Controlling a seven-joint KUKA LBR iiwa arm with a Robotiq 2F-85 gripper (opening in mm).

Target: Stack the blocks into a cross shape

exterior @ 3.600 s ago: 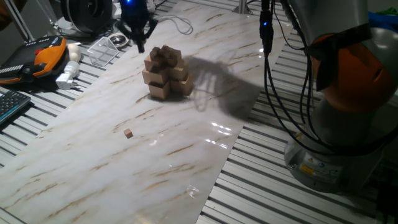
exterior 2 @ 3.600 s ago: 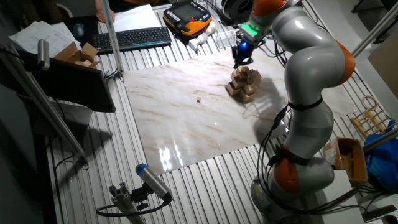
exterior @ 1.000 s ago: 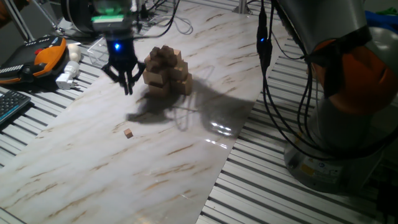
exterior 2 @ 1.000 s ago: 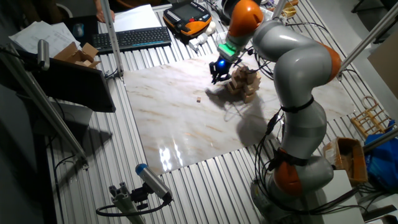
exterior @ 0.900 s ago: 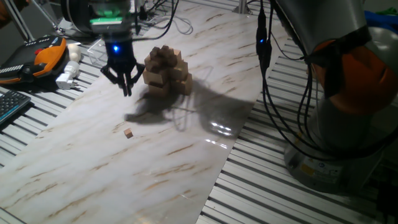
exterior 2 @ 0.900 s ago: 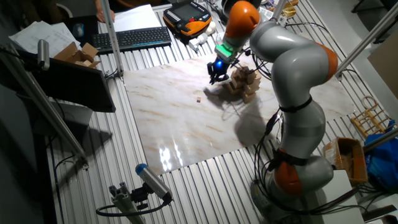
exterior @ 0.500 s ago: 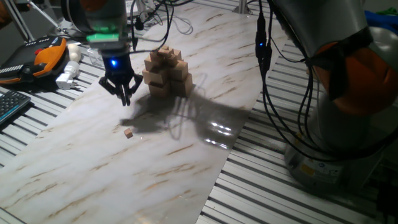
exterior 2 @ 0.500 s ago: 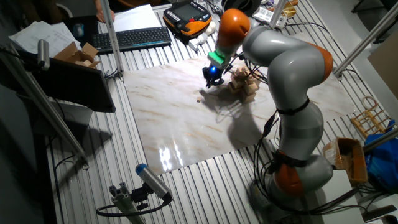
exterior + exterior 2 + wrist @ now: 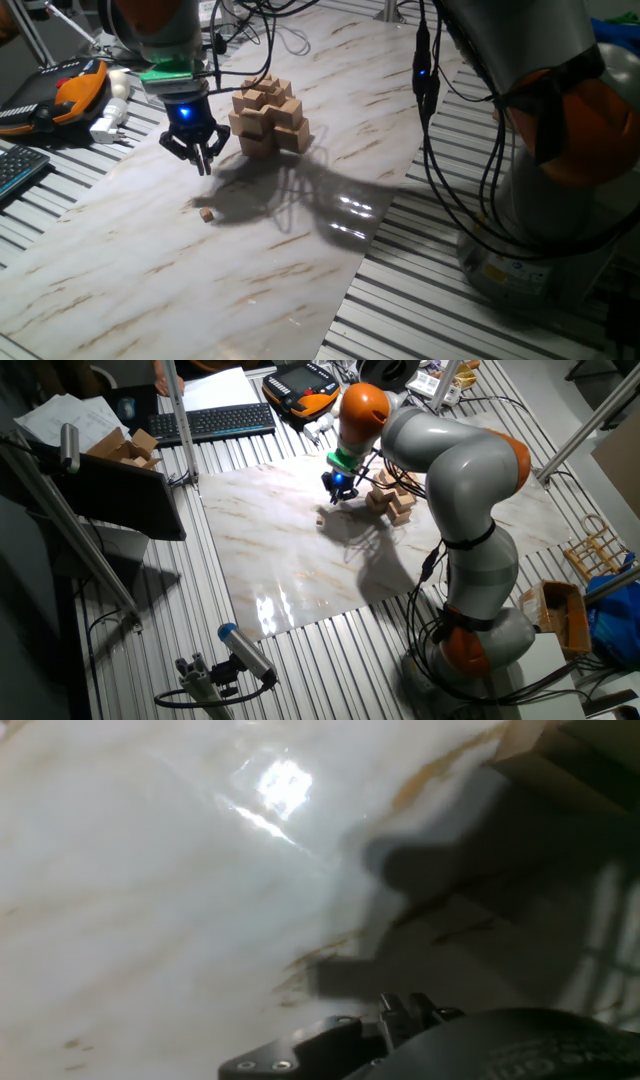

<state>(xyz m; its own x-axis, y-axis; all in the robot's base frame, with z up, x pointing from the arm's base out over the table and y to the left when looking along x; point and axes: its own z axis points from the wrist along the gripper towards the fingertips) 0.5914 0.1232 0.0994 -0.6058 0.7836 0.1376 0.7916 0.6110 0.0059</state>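
One fixed view showed the end effector (image 9: pixel 199 160) hanging nearly shut and empty above the desk (image 9: pixel 300 260), between the cross shape (image 9: pixel 268 120) and one loose block (image 9: pixel 206 213) lying nearer, probably its next pick.

A marbled white sheet (image 9: pixel 300 250) carries the cross shape (image 9: pixel 268 117) and one tiny block (image 9: pixel 206 213).

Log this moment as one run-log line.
gripper: nearly shut, empty, above table | loose block: on table, ungrasped | cross pile: standing, beside gripper
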